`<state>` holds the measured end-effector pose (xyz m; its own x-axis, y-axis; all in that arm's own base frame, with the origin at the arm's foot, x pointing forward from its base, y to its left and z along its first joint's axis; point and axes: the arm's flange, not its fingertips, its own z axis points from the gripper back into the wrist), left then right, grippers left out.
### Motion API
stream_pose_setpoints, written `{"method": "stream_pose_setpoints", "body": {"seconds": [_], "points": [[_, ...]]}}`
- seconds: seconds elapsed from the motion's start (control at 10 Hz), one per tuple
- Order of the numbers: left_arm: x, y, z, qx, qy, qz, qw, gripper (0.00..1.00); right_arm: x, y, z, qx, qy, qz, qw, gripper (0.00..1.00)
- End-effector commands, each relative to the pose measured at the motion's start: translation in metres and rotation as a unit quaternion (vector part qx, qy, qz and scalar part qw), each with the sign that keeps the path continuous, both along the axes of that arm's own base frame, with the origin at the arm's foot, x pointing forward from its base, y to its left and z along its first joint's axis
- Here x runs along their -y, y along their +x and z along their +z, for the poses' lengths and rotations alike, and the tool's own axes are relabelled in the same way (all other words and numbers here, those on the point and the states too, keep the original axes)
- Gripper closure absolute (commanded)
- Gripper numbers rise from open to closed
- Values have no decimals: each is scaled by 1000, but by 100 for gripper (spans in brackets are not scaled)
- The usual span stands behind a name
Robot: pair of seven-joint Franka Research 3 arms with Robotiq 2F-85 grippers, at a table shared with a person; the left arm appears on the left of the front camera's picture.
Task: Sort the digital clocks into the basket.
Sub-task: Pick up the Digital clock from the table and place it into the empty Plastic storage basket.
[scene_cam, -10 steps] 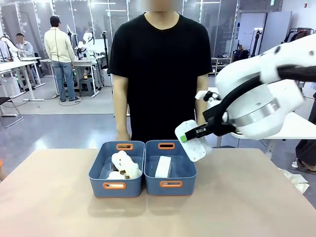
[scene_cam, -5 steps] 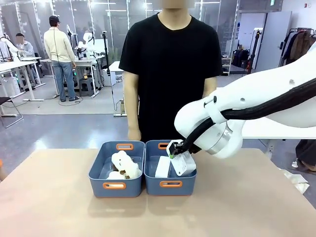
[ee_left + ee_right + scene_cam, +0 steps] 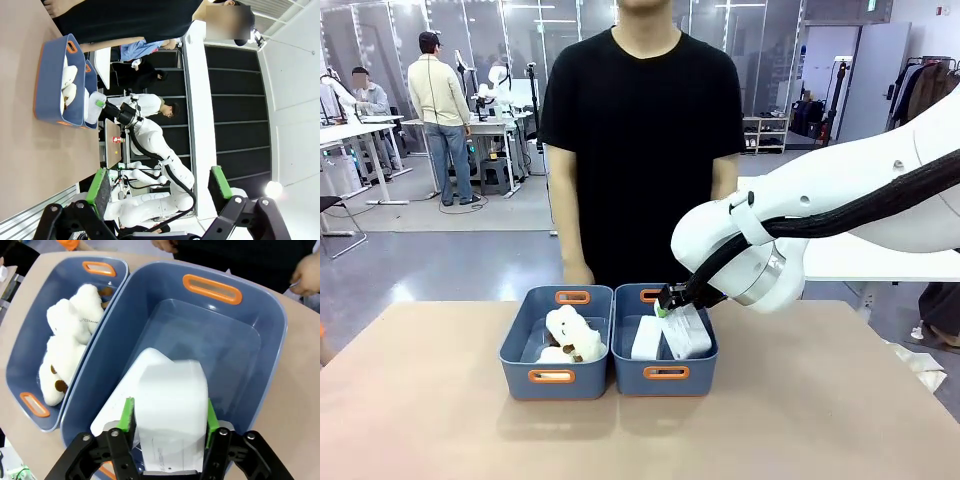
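Note:
One white digital clock (image 3: 686, 333) (image 3: 172, 395) lies tilted in the right-hand blue basket (image 3: 630, 376) (image 3: 270, 315), leaning on a second white clock (image 3: 646, 338) (image 3: 107, 415) lying in the same basket. My right gripper (image 3: 665, 303) (image 3: 170, 415) hangs over the basket's middle, jaws open, green pads just off the tilted clock's two sides. My left gripper (image 3: 159, 182) is held high and far back from the table, open with nothing between its fingers. In the left wrist view the two baskets (image 3: 50, 85) are small at the upper left.
The left blue bin (image 3: 520, 360) (image 3: 30, 340) touches the basket's side and holds white plush toys (image 3: 572, 335) (image 3: 65, 345). A person (image 3: 640, 150) in a black shirt stands close behind both bins, hands down at the table's far edge. Bare tabletop (image 3: 820, 420) lies in front and to both sides.
My right arm swung the clock from up at the right down into the right-hand basket. The jaws have parted from it, and it now rests on the other clock.

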<state>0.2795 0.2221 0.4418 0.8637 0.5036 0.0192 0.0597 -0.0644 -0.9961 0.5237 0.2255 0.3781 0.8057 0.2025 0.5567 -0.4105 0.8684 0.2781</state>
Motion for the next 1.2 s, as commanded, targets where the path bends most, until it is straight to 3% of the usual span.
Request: {"method": "stream_pose_setpoints", "body": {"seconds": [0.0,0.2,1.1], "points": [[-1,2,1,9,4,7,1000,0,-2,4,8,-13,5,-9,1000,11],[-1,2,1,9,4,7,1000,0,0,2,10,-10,7,-8,1000,0],[-1,2,1,9,4,7,1000,0,1,1,7,4,3,-2,1000,0]]}}
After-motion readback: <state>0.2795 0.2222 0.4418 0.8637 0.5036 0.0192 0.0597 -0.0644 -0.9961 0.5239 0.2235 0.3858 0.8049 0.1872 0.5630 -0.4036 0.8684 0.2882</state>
